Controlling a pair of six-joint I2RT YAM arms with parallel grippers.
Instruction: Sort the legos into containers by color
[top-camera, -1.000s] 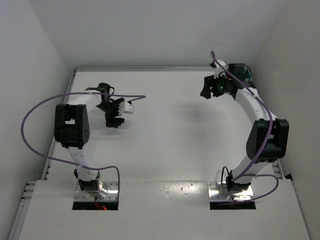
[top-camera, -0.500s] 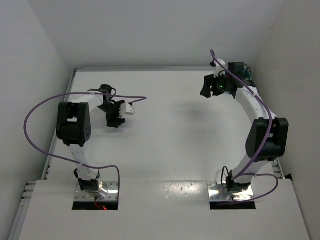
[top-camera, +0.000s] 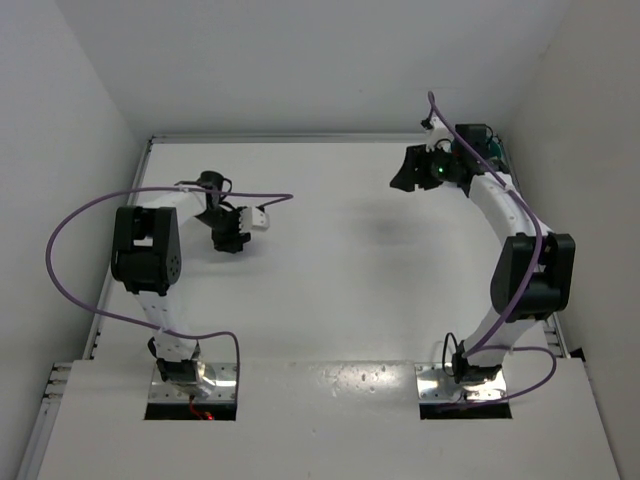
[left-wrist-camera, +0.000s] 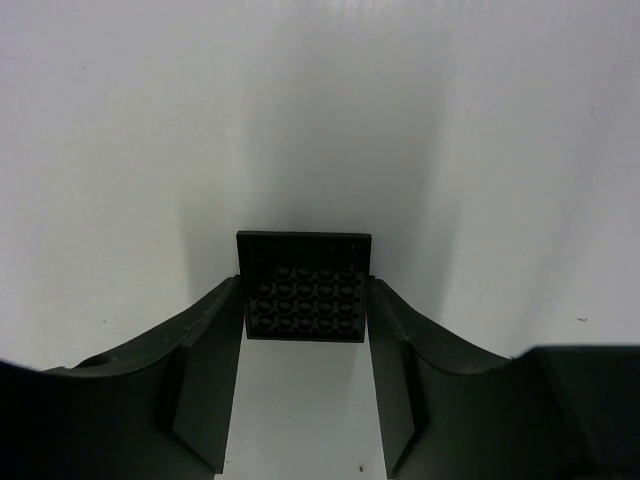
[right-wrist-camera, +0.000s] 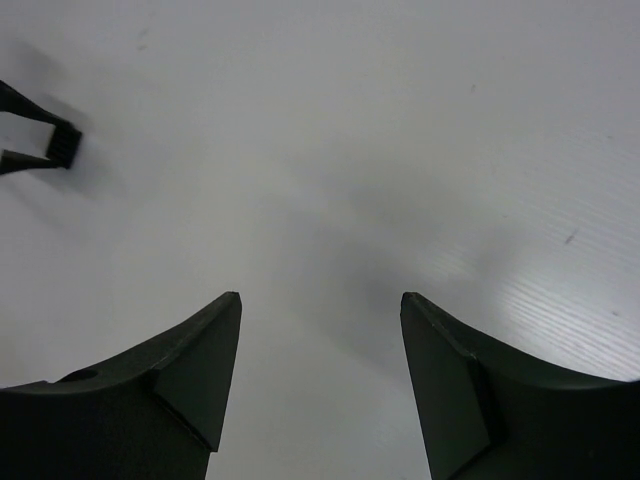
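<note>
Left claw (left-wrist-camera: 305, 300) tighter on studs-up lego (left-wrist-camera: 305, 280)

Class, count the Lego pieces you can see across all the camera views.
1: a black plate, lying flat between the fingers of the left gripper. More pieces may be hidden outside these views.

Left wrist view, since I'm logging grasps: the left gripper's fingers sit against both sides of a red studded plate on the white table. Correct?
No: the plate is black, not red, as the left wrist view shows. The rest holds: the fingers of the left gripper sit against both its sides on the white table.
</note>
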